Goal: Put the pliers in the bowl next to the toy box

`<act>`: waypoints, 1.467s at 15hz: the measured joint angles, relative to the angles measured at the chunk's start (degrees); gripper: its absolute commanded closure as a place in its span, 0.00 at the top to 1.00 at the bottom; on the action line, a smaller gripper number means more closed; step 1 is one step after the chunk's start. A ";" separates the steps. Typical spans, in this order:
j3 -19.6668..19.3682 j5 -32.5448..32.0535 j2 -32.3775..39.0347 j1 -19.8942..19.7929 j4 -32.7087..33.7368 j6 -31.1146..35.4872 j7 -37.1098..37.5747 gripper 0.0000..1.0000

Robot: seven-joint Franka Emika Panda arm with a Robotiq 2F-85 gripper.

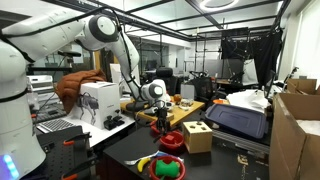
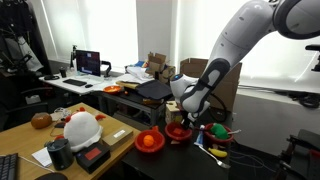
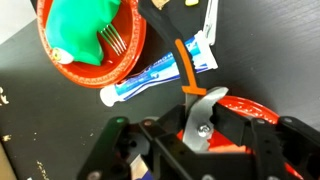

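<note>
My gripper [image 3: 200, 128] is shut on the pliers [image 3: 199, 112]. It grips them at the grey metal head, and an orange handle points away from the camera. A red bowl [image 3: 250, 108] lies right beneath the jaws. In an exterior view the gripper [image 1: 160, 118] hangs just above this red bowl [image 1: 172, 141], which stands next to the light wooden toy box [image 1: 197, 135]. It hovers over the bowl [image 2: 180, 131] in the second exterior view too [image 2: 180, 116]. The toy box is visible there.
A red bowl [image 3: 90, 40] holding a green object and a fork sits beside the other red one, and a toothpaste tube [image 3: 160, 75] lies between them. Another bowl [image 1: 165, 166] with colourful items stands at the table's front. Brown cardboard boxes [image 1: 295, 135] stand nearby.
</note>
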 measured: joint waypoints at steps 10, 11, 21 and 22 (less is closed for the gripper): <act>2.04 -7.92 0.92 -0.39 6.00 -7.09 0.12 0.09; 2.13 -8.42 1.68 -0.43 7.33 -7.73 0.12 0.09; 2.31 -12.06 13.16 -1.09 23.72 -11.78 0.12 0.09; 2.30 -12.28 14.17 -1.14 24.97 -12.12 0.12 0.09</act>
